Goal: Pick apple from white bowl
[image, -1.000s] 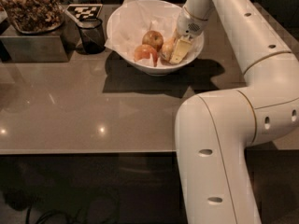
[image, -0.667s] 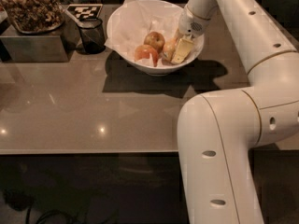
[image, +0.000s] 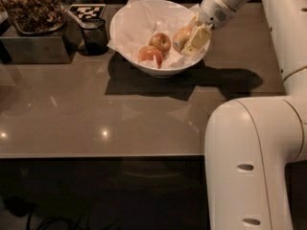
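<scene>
Over the last second our claw (image: 194, 41) has drawn up and a little toward the right rim of the bowl (image: 163, 71). The apple (image: 180, 38) now shows tight against its left side, where before the claw hid part of it. We judge the claw clenched on that apple, which is still within the bowl, with the two smaller apples (image: 161, 42) left of the claw and lower, so the lift seems begun but not finished.

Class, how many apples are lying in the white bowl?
3, all in the white bowl: a small apple at the centre, a redder apple front-left of it, and the largest apple at right, partly behind the gripper. Crumpled paper may hide more.
</scene>
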